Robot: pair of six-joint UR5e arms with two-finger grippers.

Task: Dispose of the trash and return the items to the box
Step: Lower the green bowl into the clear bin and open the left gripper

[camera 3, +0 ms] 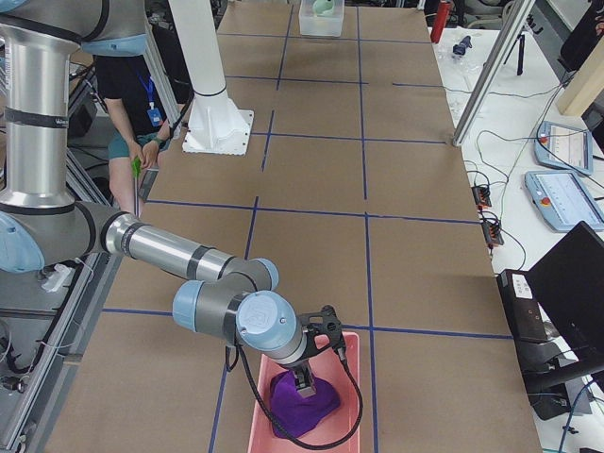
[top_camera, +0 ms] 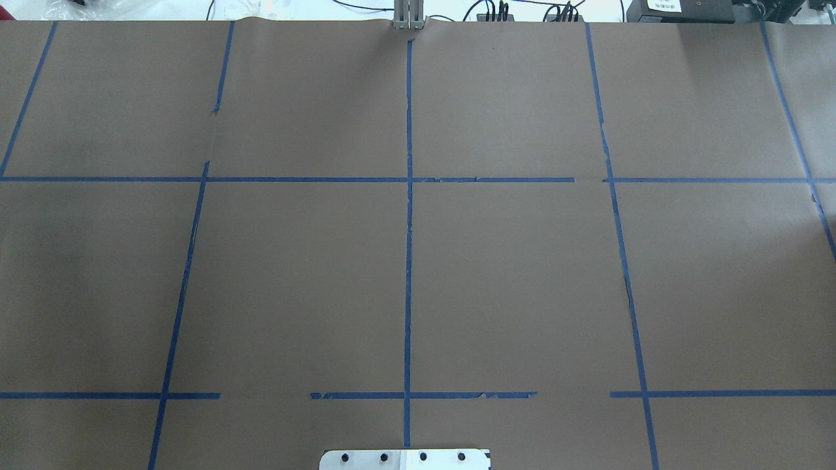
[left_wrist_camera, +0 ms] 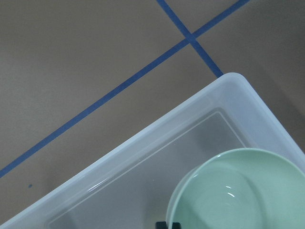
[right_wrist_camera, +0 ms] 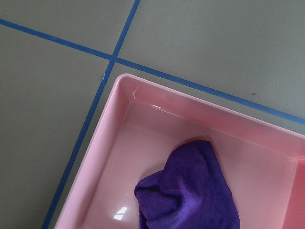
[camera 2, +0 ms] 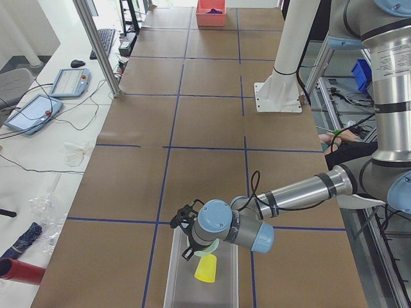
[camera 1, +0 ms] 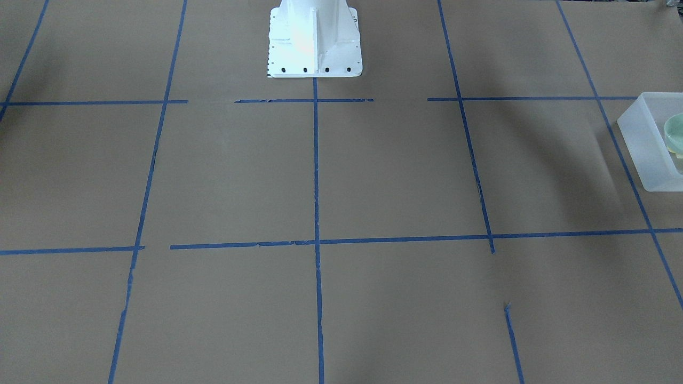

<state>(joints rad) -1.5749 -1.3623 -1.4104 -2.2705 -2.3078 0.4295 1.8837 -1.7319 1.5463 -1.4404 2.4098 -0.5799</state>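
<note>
Tape in blue lines grids the brown paper desk (top_camera: pixel 522 261). At its end on the robot's left, the frosted white bin (camera 2: pixel 172 282) holds the yellow tumbler cup (camera 2: pixel 205 270). The mint-green bowl hangs above the bin, just under the left tool (camera 2: pixel 186 239). That tool's fingers are clamped on the bowl. At the opposite end, the right tool (camera 3: pixel 307 376) hangs over the pink tray (right_wrist_camera: pixel 119 114), high above the purple cloth (right_wrist_camera: pixel 190 191) bundled inside. How its fingers stand I cannot tell.
</note>
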